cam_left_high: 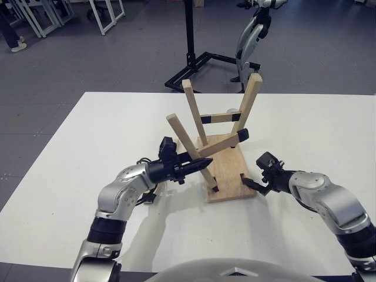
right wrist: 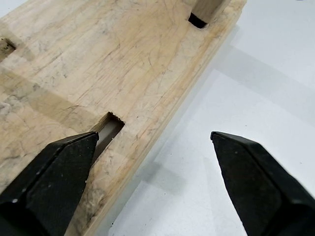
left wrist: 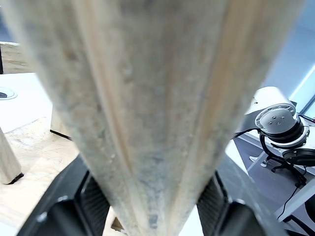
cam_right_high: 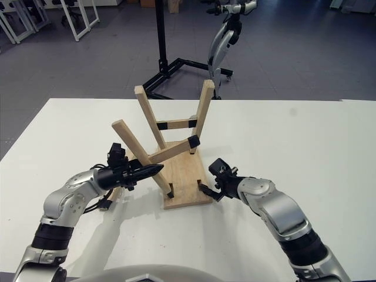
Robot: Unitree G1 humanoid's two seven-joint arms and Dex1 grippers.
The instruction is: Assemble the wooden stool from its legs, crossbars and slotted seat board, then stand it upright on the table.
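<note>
one empty seat board [right wrist: 98,59] slot [right wrist: 109,129] lies beside the parted right gripper [right wrist: 153,136].

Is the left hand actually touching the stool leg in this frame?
Touching. The left wrist view shows the leg wedged between the left hand's fingers, with both pads pressed against its sides and no gap.

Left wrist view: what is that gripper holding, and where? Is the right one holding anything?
The left gripper clamps a stool leg between its crossbar and the seat board. The right gripper is open, holding nothing.
</note>
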